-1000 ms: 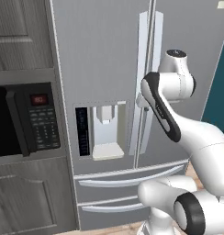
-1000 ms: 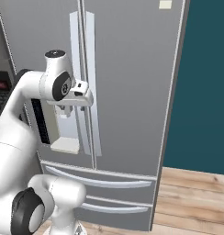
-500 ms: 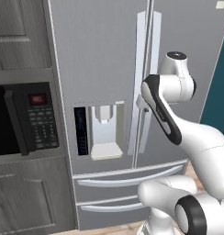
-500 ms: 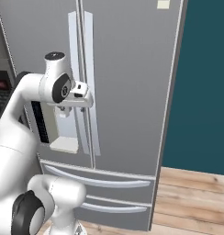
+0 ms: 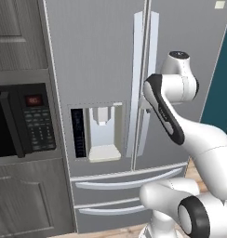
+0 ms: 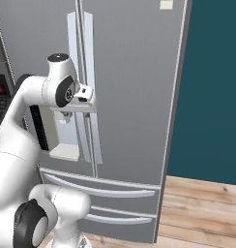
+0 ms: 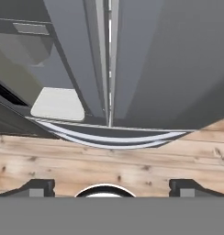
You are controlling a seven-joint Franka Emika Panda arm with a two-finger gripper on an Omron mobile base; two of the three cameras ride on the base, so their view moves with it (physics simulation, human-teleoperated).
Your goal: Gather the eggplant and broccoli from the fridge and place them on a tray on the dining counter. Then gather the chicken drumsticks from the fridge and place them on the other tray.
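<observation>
The grey fridge point(image 5: 96, 56) stands shut, its two doors meeting at a pair of vertical handles point(image 5: 144, 83). The eggplant, broccoli, chicken drumsticks and trays are hidden or out of view. My gripper point(image 6: 77, 114) hangs right in front of the handles point(image 6: 86, 72) at mid height, pointing down. In the hand view my gripper point(image 7: 111, 188) is open, with its fingertips point(image 7: 38, 187) far apart and nothing between them. Below them I see the door seam point(image 7: 109, 59) and the floor. In the left base view my forearm covers the hand.
A black microwave point(image 5: 22, 121) sits in the cabinet left of the fridge. The water dispenser point(image 5: 103, 132) is in the left door. Two drawers point(image 5: 129, 181) lie under the doors. A teal wall point(image 6: 212, 87) and wooden floor point(image 6: 202, 203) are on the right.
The hand has edged slightly to the right along the fridge. The jaws remain open and the doors remain shut.
</observation>
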